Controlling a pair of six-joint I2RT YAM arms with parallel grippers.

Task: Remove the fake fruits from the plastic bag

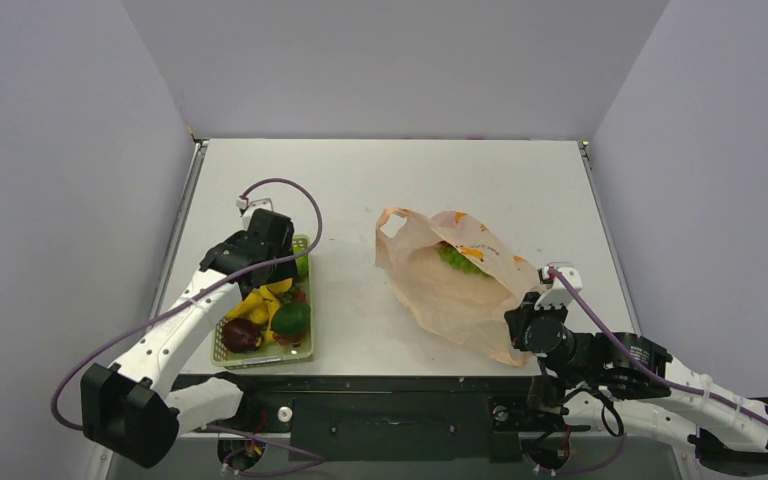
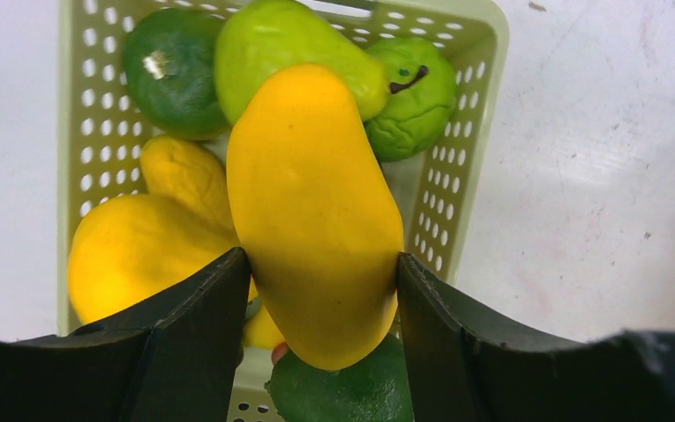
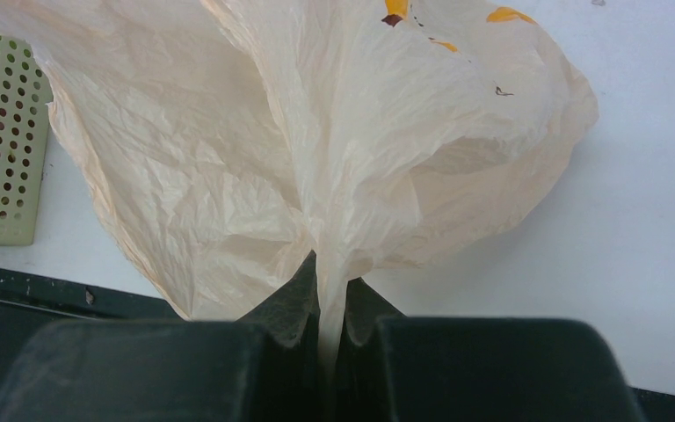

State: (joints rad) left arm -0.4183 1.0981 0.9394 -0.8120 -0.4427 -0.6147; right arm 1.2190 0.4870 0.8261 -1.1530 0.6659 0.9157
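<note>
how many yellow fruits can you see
3: one yellow fruit in the left gripper; a big one and a smaller one in the basket. More may be hidden.

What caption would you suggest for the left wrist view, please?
Left jaws clamp a yellow mango over the green basket.

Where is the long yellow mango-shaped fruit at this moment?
In the left wrist view, the long yellow fruit is clamped in the left gripper, over the green basket on the left side of the table.
</note>
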